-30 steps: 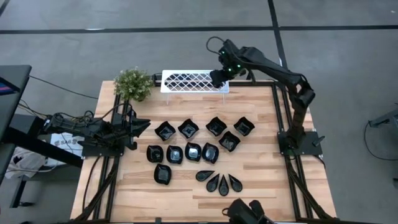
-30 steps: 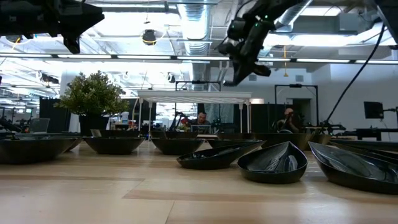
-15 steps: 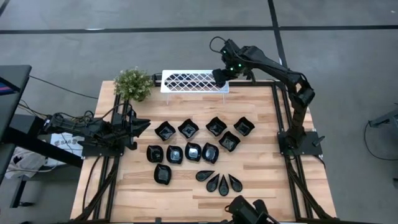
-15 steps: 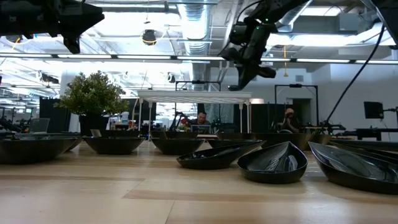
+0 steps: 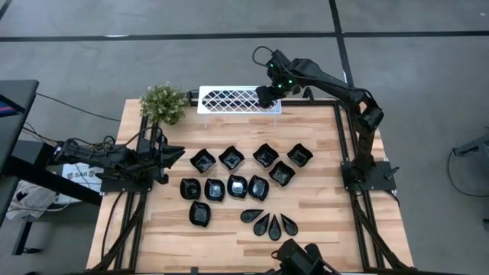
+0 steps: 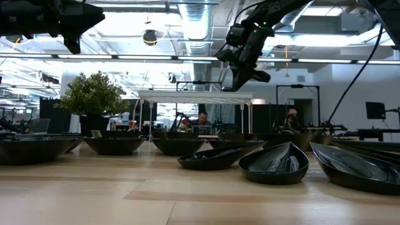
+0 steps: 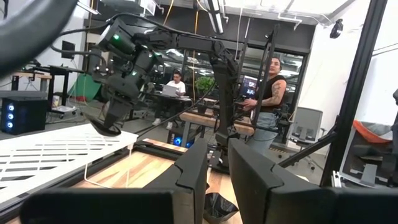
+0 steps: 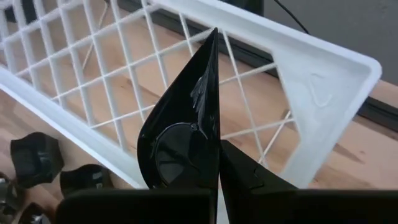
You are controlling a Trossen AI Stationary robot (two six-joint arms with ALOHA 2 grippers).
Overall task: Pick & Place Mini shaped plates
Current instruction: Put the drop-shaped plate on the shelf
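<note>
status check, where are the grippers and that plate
Right gripper shut on a teardrop plate, held above the right end of the white rack. Left gripper parked at table's left edge, fingers close together. Nothing in the way.

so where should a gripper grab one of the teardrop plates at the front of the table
Take a teardrop plate by its raised rim along a long side, coming down from above with one finger inside and one outside. The dish is shallow, and the four lie fanned close together, so the outer one offers the freest edge.
</note>
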